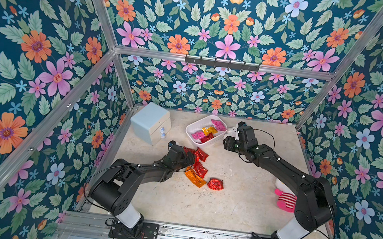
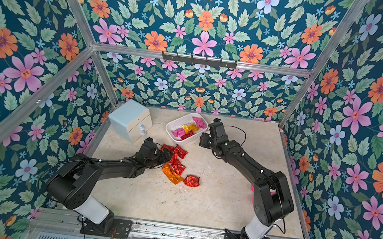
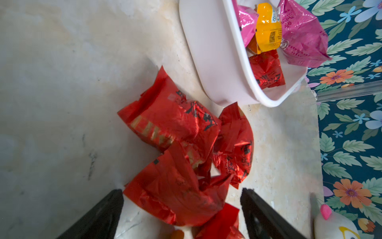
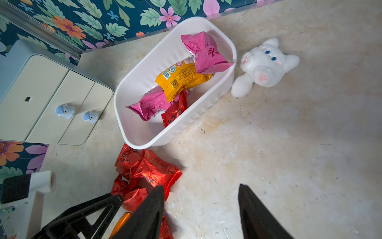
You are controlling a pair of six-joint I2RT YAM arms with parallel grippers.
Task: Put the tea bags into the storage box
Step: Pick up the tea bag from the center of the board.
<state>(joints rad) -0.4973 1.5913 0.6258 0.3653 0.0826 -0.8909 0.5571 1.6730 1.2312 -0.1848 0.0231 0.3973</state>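
Four tea bags (image 4: 182,80) in storage box (image 4: 144,62); other tea bags, mostly red, heaped on table (image 1: 237,201) just beside it. L gripper (image 3: 182,191) wide open, jaws either side of red packet (image 3: 175,182). R gripper (image 4: 201,187) open, empty, near box.

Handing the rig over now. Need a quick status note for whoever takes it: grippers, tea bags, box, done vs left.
Left gripper: open, jaws either side of a red packet in the loose red pile, not closed on it.
Right gripper: open, empty, near the storage box.
Done: four tea bags in the box: two pink, one yellow, one red.
Left: the red pile, an orange packet and a crumpled red one, all on the table.
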